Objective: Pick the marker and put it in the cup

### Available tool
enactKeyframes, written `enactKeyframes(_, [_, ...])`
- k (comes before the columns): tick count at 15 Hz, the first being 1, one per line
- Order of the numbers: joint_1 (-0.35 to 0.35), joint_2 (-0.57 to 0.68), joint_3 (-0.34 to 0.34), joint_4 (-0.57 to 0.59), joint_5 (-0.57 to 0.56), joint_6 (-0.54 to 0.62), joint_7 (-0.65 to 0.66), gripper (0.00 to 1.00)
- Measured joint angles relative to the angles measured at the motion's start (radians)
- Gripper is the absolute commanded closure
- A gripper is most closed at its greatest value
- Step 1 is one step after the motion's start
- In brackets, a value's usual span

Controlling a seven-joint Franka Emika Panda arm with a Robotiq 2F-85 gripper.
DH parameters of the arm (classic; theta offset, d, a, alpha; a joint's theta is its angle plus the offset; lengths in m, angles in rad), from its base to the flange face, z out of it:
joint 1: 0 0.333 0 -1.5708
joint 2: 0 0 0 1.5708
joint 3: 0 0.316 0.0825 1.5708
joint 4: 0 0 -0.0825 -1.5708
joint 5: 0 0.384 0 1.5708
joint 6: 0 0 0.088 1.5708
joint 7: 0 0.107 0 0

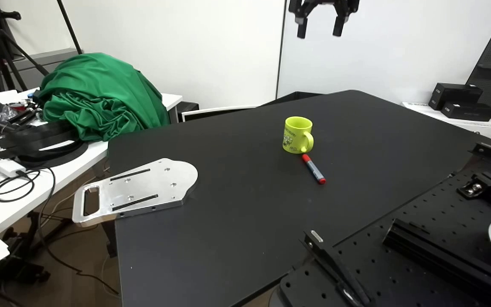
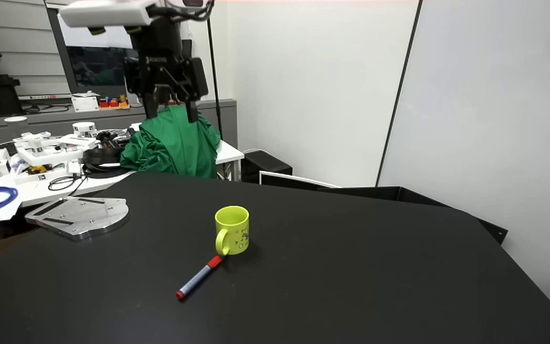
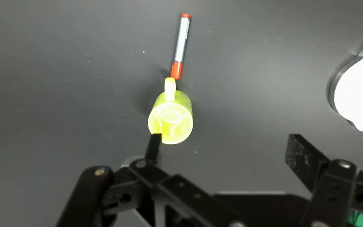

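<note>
Matte black two-fingered gripper (image 2: 171,111): chunky body (image 2: 160,43), angular jointed linkages (image 3: 183,190)
Pale printed lettering (image 2: 156,59): small capitals reading ROBOTIQ on the body
Flat black rectangular fingertip pads (image 3: 299,157): one inner face scuffed grey
Round metal screw heads (image 3: 344,164): silvery, one brassier, set at the linkage joints
Smooth white bar-shaped housing (image 2: 105,13): rounded edges, two small dark yellowish-tinged stubs (image 2: 96,31) beneath
Thin dark cables (image 2: 200,18): curved in loops

Well off the gripper (image 2: 171,118), both exterior views slant down; close behind its fingers (image 3: 306,162), the wrist view peers down; all share the cup (image 1: 296,138).
</note>
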Motion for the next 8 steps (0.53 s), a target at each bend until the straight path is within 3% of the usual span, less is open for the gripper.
enactKeyframes(8, [0.000, 0.236, -0.044, -0.066, -0.014, 0.221, 0.002, 0.00])
